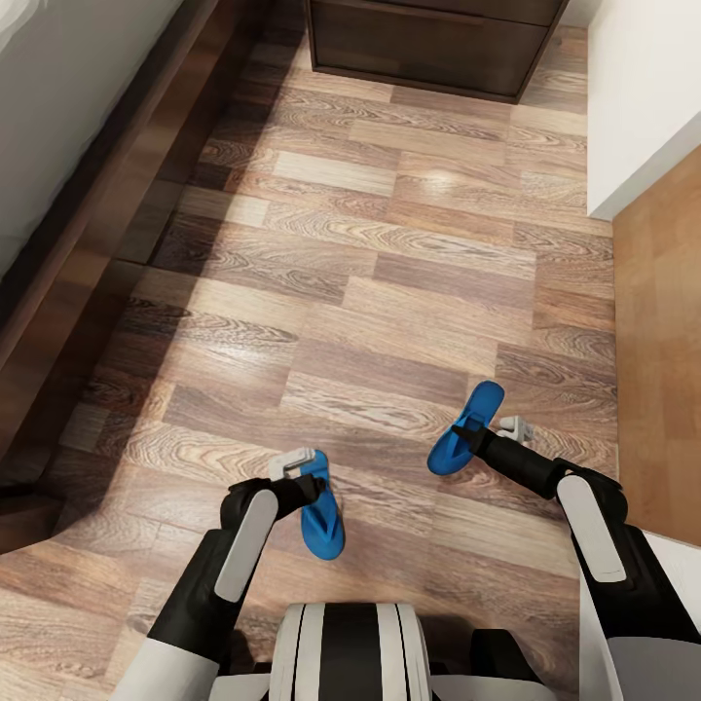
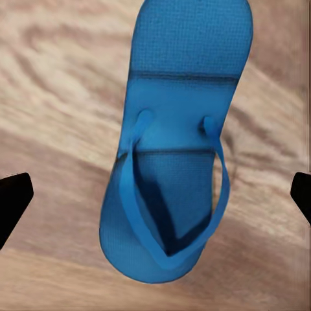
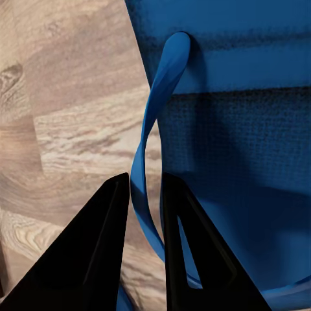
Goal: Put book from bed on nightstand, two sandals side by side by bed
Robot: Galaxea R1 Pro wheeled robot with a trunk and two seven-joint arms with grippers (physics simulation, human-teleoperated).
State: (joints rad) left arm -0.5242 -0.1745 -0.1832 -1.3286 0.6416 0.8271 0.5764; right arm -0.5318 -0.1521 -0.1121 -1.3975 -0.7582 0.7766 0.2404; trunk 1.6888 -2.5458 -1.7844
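Two bright blue sandals are on the plank floor in front of me. The left sandal (image 1: 322,521) (image 2: 175,155) lies flat with its strap up. My left gripper (image 1: 304,475) (image 2: 155,201) hovers over it, open, with fingertips (image 2: 13,201) wide apart on either side. The right sandal (image 1: 469,426) (image 3: 246,162) is angled away, and my right gripper (image 1: 465,435) (image 3: 146,184) is shut on its strap. I cannot tell whether it is off the floor. The bed (image 1: 58,146) runs along the left. The nightstand (image 1: 428,49) stands at the far end. The book is out of view.
The bed's dark wooden frame (image 1: 88,292) borders the floor on the left. A white wall corner (image 1: 643,97) and a tan wooden surface (image 1: 662,370) close off the right. Open plank floor (image 1: 389,253) stretches between the sandals and the nightstand.
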